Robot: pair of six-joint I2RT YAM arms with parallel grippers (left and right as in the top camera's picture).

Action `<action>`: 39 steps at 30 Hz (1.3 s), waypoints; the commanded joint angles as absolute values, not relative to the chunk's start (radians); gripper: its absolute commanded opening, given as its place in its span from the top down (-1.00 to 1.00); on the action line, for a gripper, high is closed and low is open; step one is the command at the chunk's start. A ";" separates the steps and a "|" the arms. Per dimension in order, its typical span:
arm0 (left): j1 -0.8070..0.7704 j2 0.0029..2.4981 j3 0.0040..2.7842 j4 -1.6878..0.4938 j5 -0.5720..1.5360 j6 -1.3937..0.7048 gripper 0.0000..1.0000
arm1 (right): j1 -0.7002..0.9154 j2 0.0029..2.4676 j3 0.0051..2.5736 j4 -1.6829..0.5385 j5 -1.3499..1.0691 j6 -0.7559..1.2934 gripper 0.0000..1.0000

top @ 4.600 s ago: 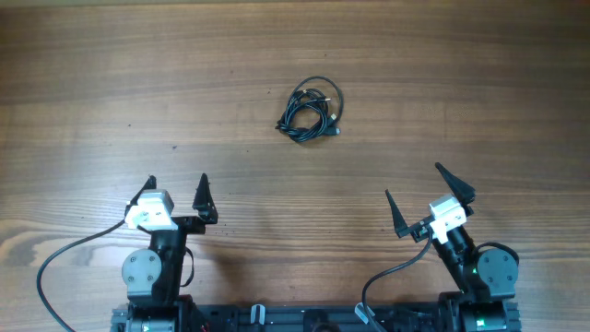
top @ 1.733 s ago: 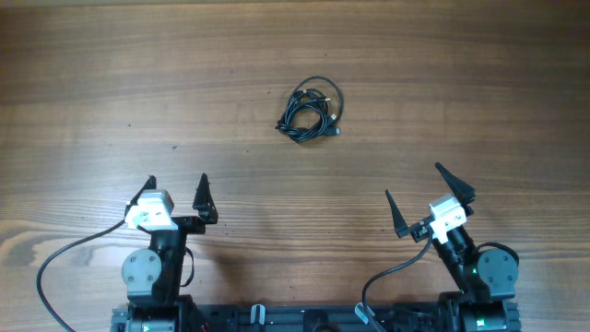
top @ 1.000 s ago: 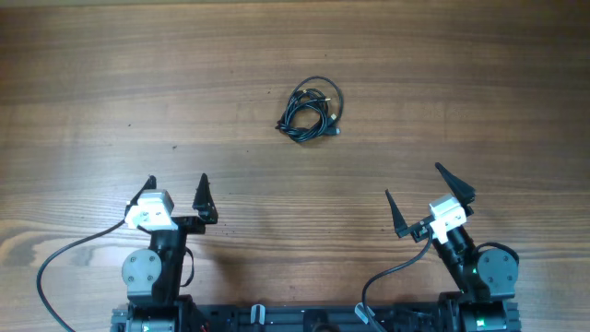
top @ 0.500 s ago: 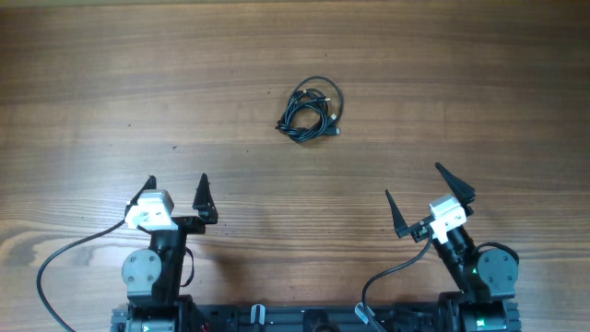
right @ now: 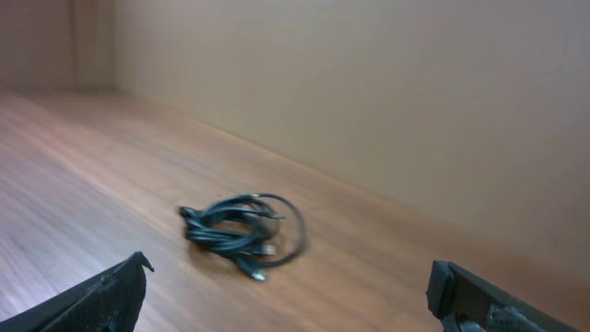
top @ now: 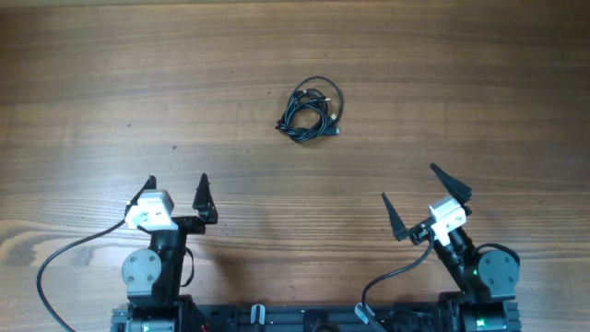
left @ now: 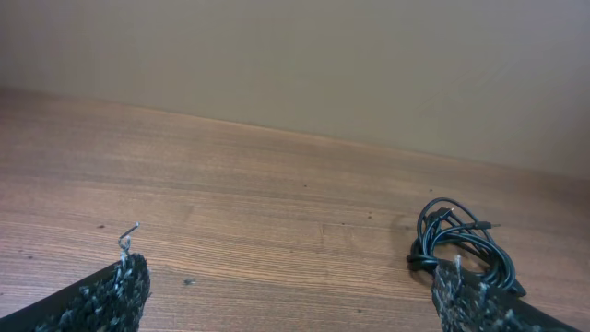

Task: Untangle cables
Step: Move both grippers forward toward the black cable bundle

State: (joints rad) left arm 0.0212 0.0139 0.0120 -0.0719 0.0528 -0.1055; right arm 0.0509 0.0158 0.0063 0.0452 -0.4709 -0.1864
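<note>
The cables (top: 311, 111) lay in 1 tight coil on the wooden table (top: 479, 83), thin black loops wound over one another, with a small plug end poking out at the coil's near right edge in the overhead view. A wider loop arched over the coil's far side.

Both grippers sat well apart from the cables, on the robot's side of them. The left gripper (top: 176, 179) was nearer the robot and to the left of the coil, its 2 black fingers spread wide with only bare wood between them. In its wrist view the cables (left: 458, 242) showed beyond the gripper (left: 293, 263), off to the right, with the coil's near edge hidden behind the right-hand fingertip (left: 466, 297). A slim plug stuck out of the coil toward the right.

The right gripper (top: 409, 183) was nearer the robot and to the right of the coil, angled toward it, its jaws also fully apart and holding nothing. Its wrist view was blurred, but the cables (right: 241, 231) appeared beyond the gripper (right: 288, 267), left of centre, in front of a plain beige wall (right: 369, 83).
</note>
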 commanded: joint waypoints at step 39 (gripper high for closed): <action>-0.230 1.424 1.448 -0.767 0.413 -0.086 -1.00 | 0.052 1.274 1.350 -0.928 -0.665 -0.087 -1.00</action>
